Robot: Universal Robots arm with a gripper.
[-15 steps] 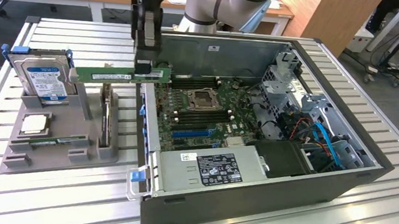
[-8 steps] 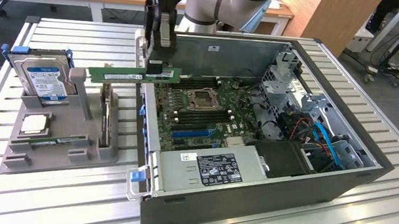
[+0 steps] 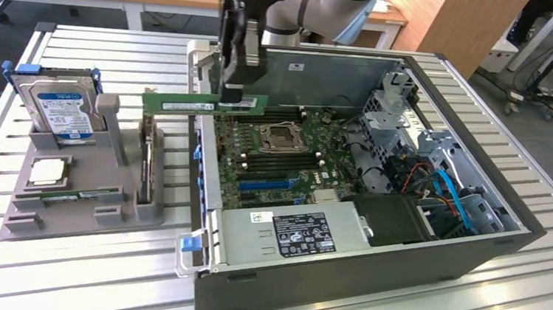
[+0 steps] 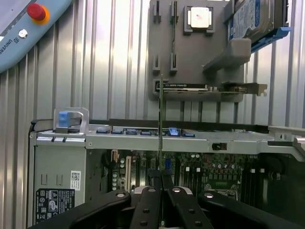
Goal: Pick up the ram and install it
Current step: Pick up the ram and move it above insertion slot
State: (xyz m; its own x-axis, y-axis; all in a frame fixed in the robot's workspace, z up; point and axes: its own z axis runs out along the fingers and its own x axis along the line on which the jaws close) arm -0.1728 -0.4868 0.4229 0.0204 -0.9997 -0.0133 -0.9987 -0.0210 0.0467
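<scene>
The ram (image 3: 201,105) is a long thin green stick with a pale label, hanging level in the air over the left wall of the open computer case (image 3: 466,259). My gripper (image 3: 234,89) is shut on its right part from above. In the wrist view the ram (image 4: 161,119) appears edge-on as a thin vertical line running out from between the black fingers (image 4: 151,200), above the case wall. The motherboard (image 3: 277,151), with its CPU socket and dark memory slots, lies below and to the exterior view's right of the stick.
A grey parts holder (image 3: 85,199) on the exterior view's left carries a blue-labelled hard drive (image 3: 60,112), a CPU chip (image 3: 48,172), an upright expansion card (image 3: 145,156) and another green stick (image 3: 74,197). Inside the case sit a power supply (image 3: 290,234), cables and drive bays.
</scene>
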